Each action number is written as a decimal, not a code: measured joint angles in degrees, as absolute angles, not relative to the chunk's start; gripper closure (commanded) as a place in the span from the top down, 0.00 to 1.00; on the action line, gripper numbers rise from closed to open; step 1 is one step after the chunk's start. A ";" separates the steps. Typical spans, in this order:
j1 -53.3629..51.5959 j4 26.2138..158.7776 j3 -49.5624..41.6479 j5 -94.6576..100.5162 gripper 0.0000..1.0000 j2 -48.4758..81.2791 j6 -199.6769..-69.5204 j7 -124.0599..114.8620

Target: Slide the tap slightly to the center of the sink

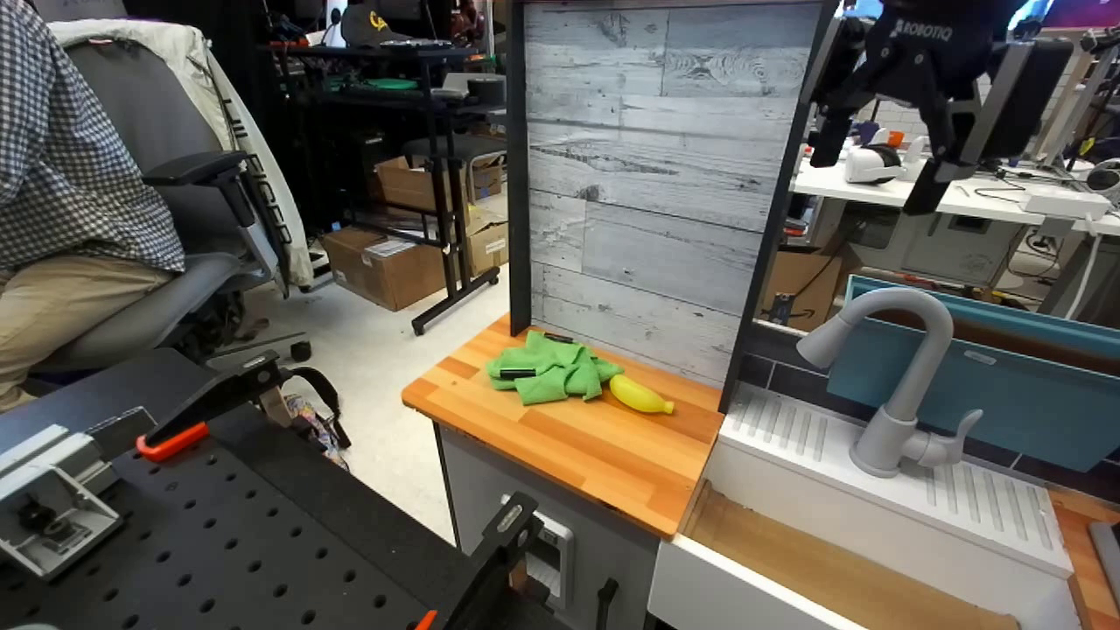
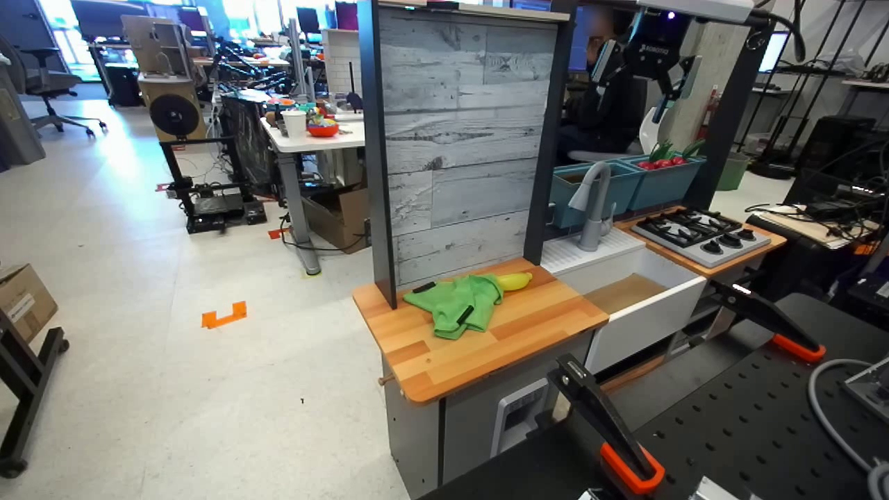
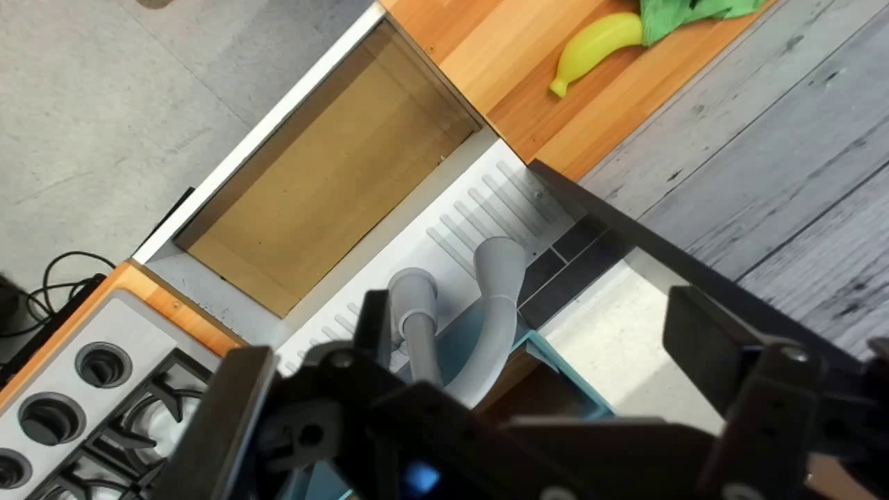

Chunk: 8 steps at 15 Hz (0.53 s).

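Note:
The matte grey tap stands on the ribbed ledge behind the basin in both exterior views (image 1: 885, 442) (image 2: 592, 226). Its spout points along the ledge toward the wood-look panel, not over the basin. The tap's spout head (image 3: 499, 267) also shows in the wrist view, with part of the arch hidden by the gripper. The white sink (image 1: 840, 512) is below it, with a brown bottom; its front (image 2: 646, 326) and rim (image 3: 267, 128) show too. My gripper (image 1: 875, 172) is open and empty, high above the tap and apart from it (image 2: 633, 103) (image 3: 531, 323).
A teal bin (image 1: 1032, 376) sits behind the tap. A tall wood-look panel (image 1: 647, 175) rises beside the sink. The wooden counter (image 2: 417, 354) holds a green cloth (image 2: 455, 305) and a yellow banana (image 3: 594, 48). A toy stove (image 2: 701, 232) lies at the sink's far side.

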<state>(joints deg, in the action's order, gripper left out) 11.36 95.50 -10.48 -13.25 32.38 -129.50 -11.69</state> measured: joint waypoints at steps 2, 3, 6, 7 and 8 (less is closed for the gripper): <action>12.14 91.94 -10.48 -14.00 1.00 35.51 -129.50 -13.80; 12.53 90.31 -10.48 -14.34 1.00 36.95 -129.58 -15.06; 13.38 86.32 -10.50 -14.99 1.00 40.84 -130.62 -18.89; 13.46 85.32 -10.58 -14.99 1.00 42.03 -131.49 -20.39; 13.45 84.60 -10.67 -14.99 1.00 43.16 -132.83 -21.95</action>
<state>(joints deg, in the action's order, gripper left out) 13.45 84.60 -10.67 -14.99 43.16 -132.83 -21.95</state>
